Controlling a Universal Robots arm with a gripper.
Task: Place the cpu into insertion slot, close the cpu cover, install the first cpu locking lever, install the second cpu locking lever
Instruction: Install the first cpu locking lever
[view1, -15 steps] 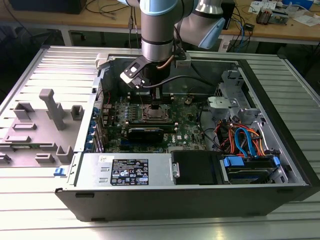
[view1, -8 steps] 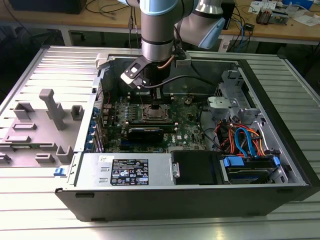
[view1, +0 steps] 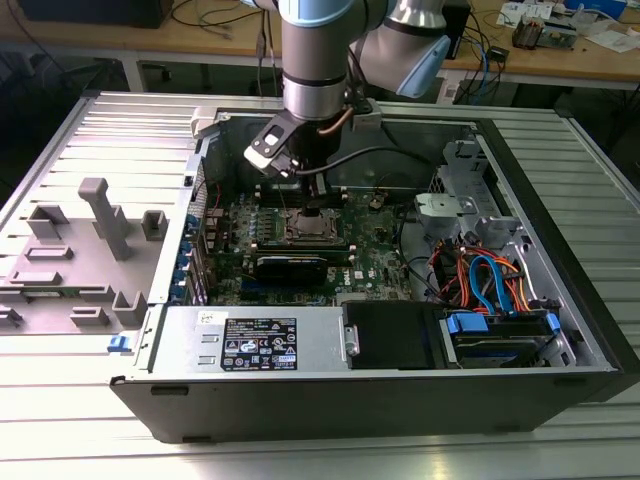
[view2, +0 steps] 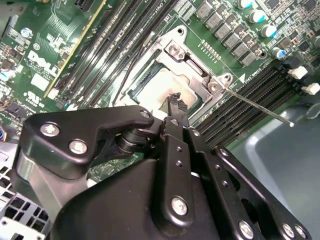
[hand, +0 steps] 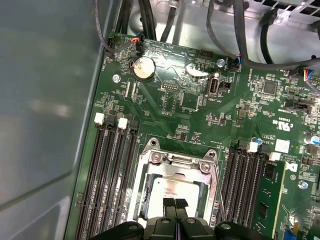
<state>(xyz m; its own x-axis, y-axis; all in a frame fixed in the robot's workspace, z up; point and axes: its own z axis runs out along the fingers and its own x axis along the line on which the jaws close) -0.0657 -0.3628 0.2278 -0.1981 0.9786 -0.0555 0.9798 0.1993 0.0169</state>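
Note:
The cpu (hand: 175, 190) lies flat in the insertion slot (hand: 148, 194) on the green board, its silver top (view2: 159, 89) showing through the window of the cpu cover (hand: 136, 182). The cover (view2: 196, 76) lies down around the chip. My gripper (hand: 175, 203) is shut, its black fingertips (view2: 176, 102) together right above the chip's edge, with nothing seen between them. A thin locking lever (view2: 260, 107) sticks out free from the socket corner over the memory slots. In the exterior view the gripper (view1: 318, 205) hangs over the socket (view1: 312, 228) inside the open case.
Black memory slots (hand: 112, 175) flank the socket on both sides. A silver-grey power supply box (view1: 258, 343) sits at the case front, with bundled cables (view1: 480, 275) and drive bays at the exterior view's right. A grey fixture plate (view1: 90, 250) lies at its left.

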